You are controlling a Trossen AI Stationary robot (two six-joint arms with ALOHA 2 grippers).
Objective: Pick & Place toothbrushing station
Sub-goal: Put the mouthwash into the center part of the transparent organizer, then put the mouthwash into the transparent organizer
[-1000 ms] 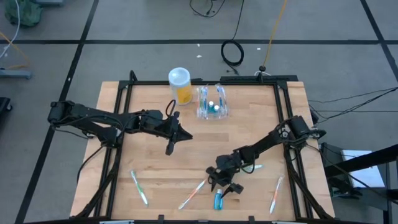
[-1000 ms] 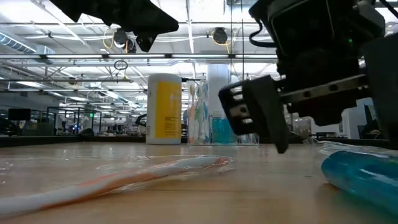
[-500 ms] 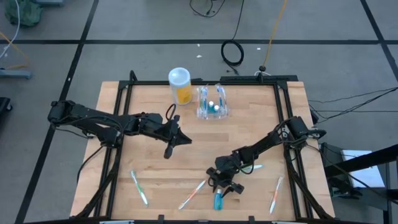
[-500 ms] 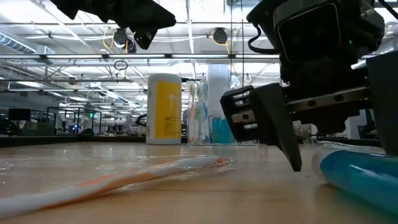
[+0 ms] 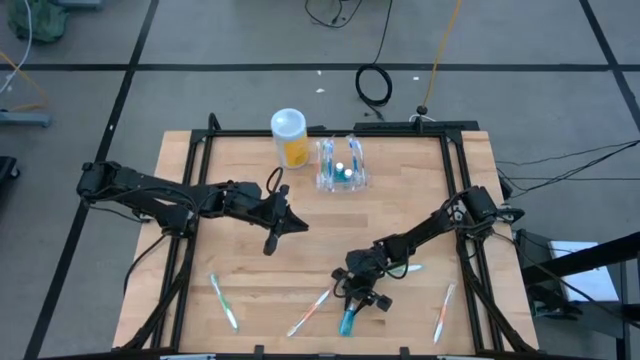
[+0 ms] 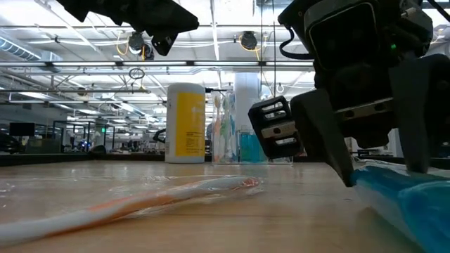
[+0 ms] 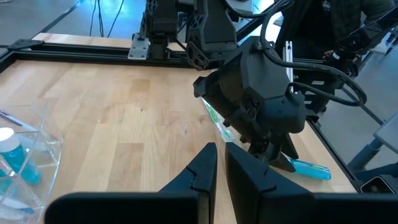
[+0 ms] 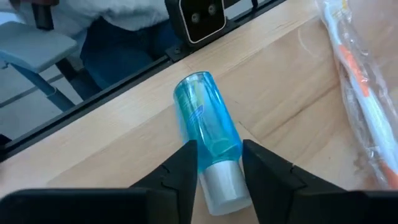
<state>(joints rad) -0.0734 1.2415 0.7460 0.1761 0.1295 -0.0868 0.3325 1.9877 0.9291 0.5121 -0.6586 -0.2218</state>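
Down low, right claw (image 8: 217, 163) fingers apart, astride the blue tube (image 8: 208, 134); left claw (image 7: 219, 168) together.

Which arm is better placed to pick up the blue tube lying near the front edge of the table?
Probably the right. The right pincer already straddles the blue tube, fingers open on both sides. The left pincer hangs mid-table, fingers shut, far from it.

hidden: blue tube (image 6: 411, 204) cut off by low view's 3 o'clock edge | holder (image 7: 22, 165) cropped at left wrist view's edge | wrapped toothbrush (image 6: 133, 200) blurred near low camera, 7 o'clock
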